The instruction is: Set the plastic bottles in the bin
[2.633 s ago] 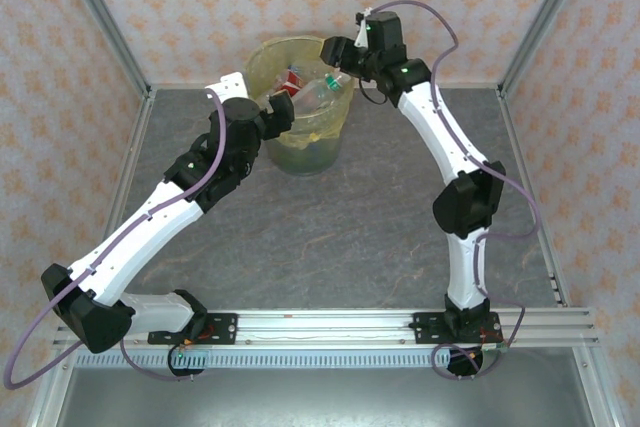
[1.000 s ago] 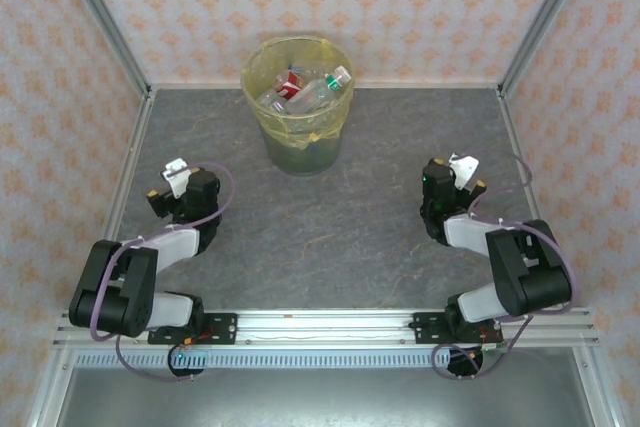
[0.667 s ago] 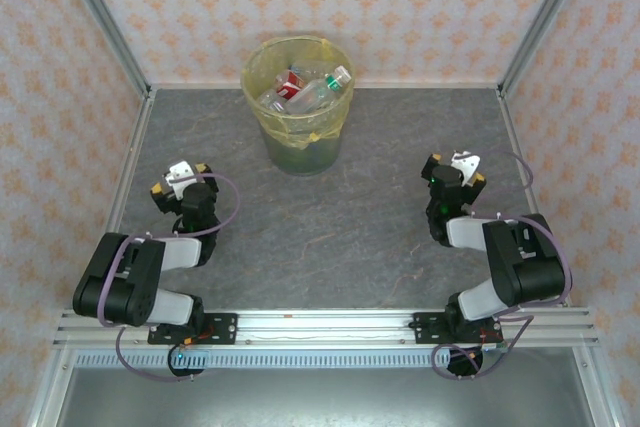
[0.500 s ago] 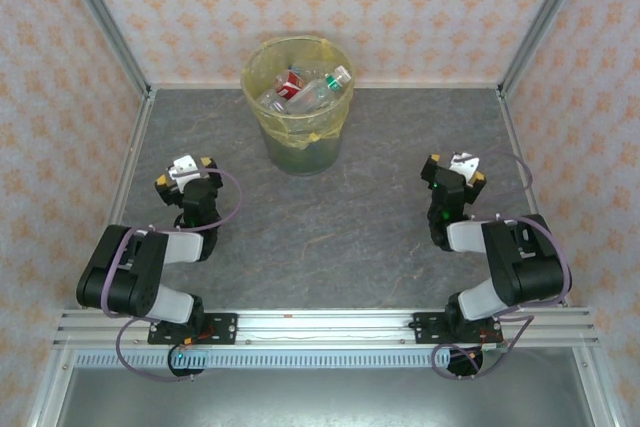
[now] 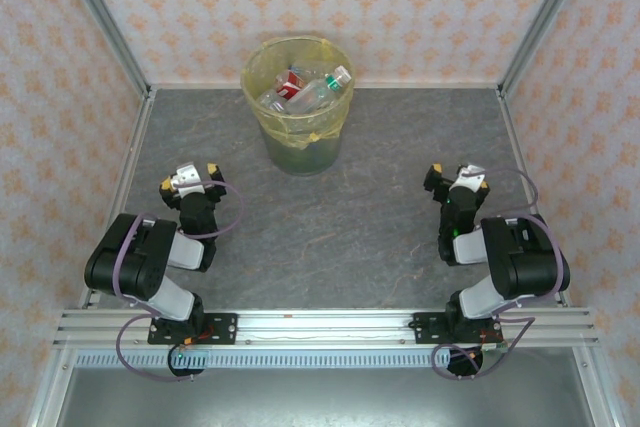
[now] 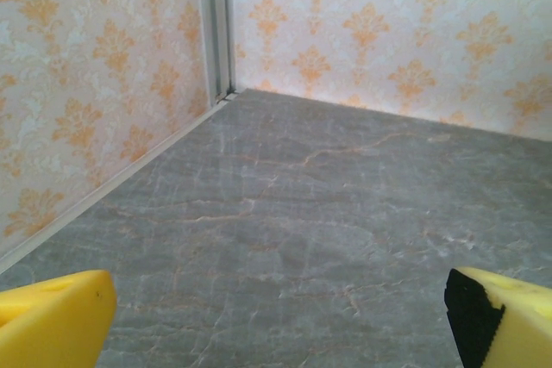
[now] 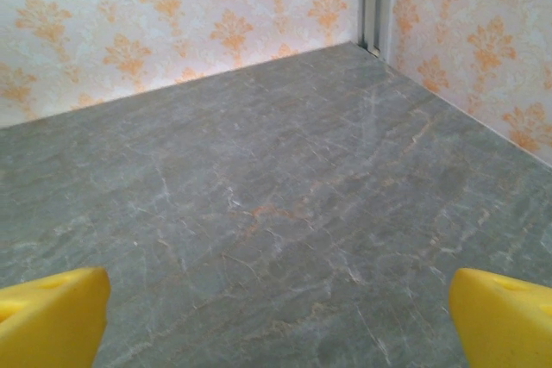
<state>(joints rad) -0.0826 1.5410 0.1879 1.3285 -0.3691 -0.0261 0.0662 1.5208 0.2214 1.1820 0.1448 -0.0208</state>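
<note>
1. At twelve o'clock on the table (image 5: 340,237), the bin (image 5: 300,152) was seen, with the plastic bottles (image 5: 305,90) piled inside it.
2. The task was judged as good as done, since every bottle in sight was lying in the bin.
3. The left gripper (image 5: 188,179) at eight o'clock and the right gripper (image 5: 458,179) at four were found spread wide, with nothing held.
4. No fresh pick was called for, only parking.
5. Nothing was noted in the way, and the patterned walls (image 5: 400,7) were kept well apart.

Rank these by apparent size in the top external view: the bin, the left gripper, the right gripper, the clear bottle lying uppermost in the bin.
1. bin, clearly largest.
2. left gripper and right gripper, alike; unranked.
3. clear bottle, close to the grippers in size, so uncertain.
</note>
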